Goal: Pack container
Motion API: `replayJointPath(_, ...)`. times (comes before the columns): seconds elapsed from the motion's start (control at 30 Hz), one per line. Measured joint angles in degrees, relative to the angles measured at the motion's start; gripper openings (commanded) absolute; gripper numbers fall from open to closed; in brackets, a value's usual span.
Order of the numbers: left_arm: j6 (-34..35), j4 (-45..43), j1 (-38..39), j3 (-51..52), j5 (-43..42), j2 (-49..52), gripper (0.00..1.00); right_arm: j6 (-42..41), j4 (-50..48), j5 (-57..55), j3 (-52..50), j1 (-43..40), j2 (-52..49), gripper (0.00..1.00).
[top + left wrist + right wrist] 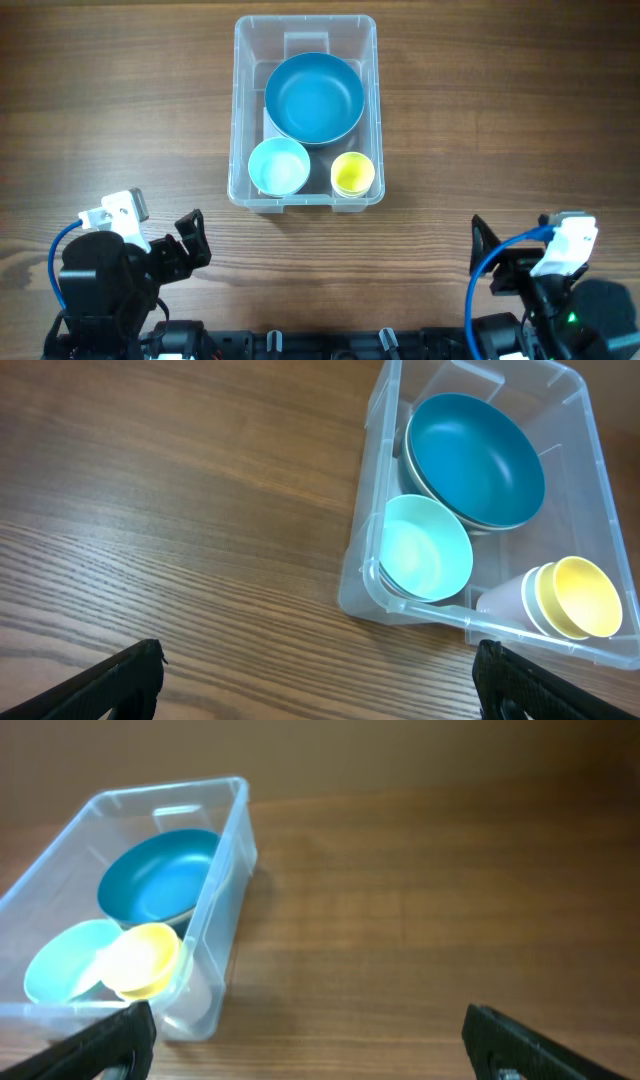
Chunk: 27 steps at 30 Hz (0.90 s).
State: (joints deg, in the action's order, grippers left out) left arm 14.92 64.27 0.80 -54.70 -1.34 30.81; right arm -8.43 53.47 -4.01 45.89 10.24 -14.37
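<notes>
I am viewing the container toward the tabletop's far edge, holding a blue bowl, pale bowl and yellow cup; my left gripper and right gripper are hovering spread wide, empty.

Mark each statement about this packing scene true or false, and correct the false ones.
1. The dark blue bowl sits inside the container. True.
2. The yellow cup stands on the table outside the container. False: it is inside, at the corner of the container nearest the right arm.
3. The light blue bowl lies beside the yellow cup, at the end of the container near the arms. True.
4. A lid covers the container. False: its top is open and no lid shows.
5. The light blue bowl is the widest dish. False: the dark blue bowl is wider.
</notes>
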Motion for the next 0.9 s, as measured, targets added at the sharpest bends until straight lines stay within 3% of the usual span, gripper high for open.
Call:
replayJointPath(0.13,0.0,0.02,0.0,0.0,0.17,0.0,1.0,2.56,-8.81,3.69,-11.52,0.0,7.34,1.0)
replayJointPath(0.2,0.02,0.02,0.0,0.0,0.17,0.0,1.0,3.02,-18.14,5.97,-18.36,0.0,10.03,1.0)
replayJointPath(0.47,0.02,-0.02,0.0,0.0,0.2,-0.02,1.0,6.14,-43.76,9.16,-34.16,0.07,13.11,1.0)
replayJointPath(0.6,0.02,0.0,0.0,0.0,0.2,-0.02,1.0,9.7,-49.79,9.46,-37.64,0.46,13.27,1.0)
replayJointPath(0.9,0.02,0.02,0.0,0.0,0.2,-0.02,1.0,12.28,-50.31,10.03,-44.13,0.48,13.27,1.0)
